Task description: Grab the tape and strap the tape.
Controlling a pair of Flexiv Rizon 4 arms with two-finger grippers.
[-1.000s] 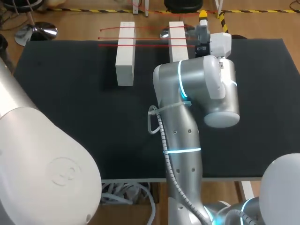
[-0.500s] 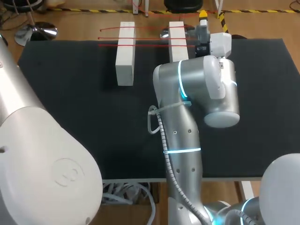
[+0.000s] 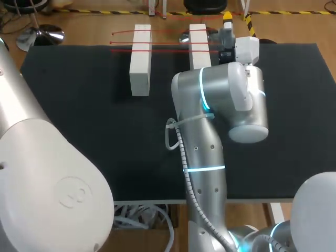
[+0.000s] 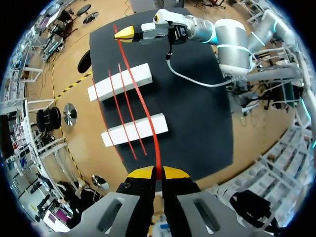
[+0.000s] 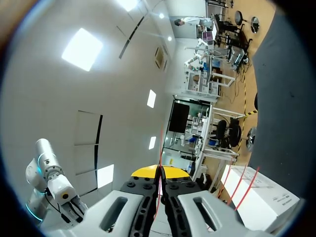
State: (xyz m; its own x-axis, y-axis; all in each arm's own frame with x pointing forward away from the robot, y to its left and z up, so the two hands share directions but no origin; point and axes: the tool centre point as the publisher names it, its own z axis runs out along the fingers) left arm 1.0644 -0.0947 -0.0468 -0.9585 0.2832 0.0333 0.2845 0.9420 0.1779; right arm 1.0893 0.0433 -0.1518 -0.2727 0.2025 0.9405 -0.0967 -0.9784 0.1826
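Observation:
A long red tape (image 4: 157, 153) runs taut between my two grippers, high over the black table (image 3: 79, 105). My left gripper (image 4: 158, 173) is shut on one end of it. My right gripper (image 4: 123, 33) is shut on the other end, at the far edge of the table (image 3: 227, 18). In the right wrist view the tape (image 5: 160, 148) comes out as a thin red line from between the shut yellow tips of that gripper (image 5: 159, 172). Below lie two white blocks (image 3: 140, 58) (image 3: 198, 44) side by side, with three red strips (image 3: 163, 51) stretched across them.
My right arm's grey elbow (image 3: 220, 100) stands over the middle of the table. My left arm's white body (image 3: 47, 173) fills the near left corner. The blocks (image 4: 121, 81) (image 4: 136, 129) sit near the table's far edge.

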